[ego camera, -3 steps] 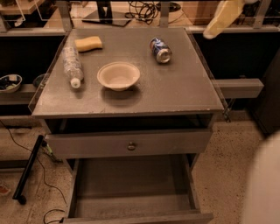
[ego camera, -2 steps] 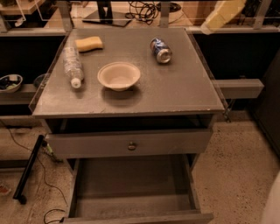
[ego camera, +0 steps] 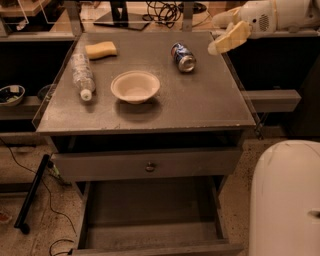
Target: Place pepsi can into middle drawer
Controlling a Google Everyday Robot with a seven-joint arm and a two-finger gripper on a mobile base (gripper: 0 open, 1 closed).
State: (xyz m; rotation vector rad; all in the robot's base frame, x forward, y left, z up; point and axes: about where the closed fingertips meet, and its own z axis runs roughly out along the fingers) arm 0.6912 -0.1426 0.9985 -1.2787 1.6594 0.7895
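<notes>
Camera view finds the gripper (ego camera: pixel 228 39) at the upper right, a pale cream claw at the end of the white arm (ego camera: pixel 280 12) that reaches in from the right edge; it hangs over the right rear edge of the cabinet top (ego camera: pixel 200 107), and whether the claw is spread or closed I cannot tell. It holds nothing that can be seen. Just to its left, near but apart from it, the pepsi can (ego camera: pixel 183 56) lies on its side on the grey top, silver end turned toward the camera. Further left, near the middle of the top, stands a shallow white bowl (ego camera: pixel 135 86). Beyond that a clear plastic bottle (ego camera: pixel 81 75) lies on its side along the left edge, cap toward the front, with a yellow sponge (ego camera: pixel 101 49) behind it at the rear. Below the top, the drawer with the round knob (ego camera: pixel 149 166) shows its grey front pulled out a little. Under it the middle drawer (ego camera: pixel 150 207) is drawn out far toward the camera, its floor bare. A white rounded part of the robot (ego camera: pixel 286 200) fills the lower right corner.
</notes>
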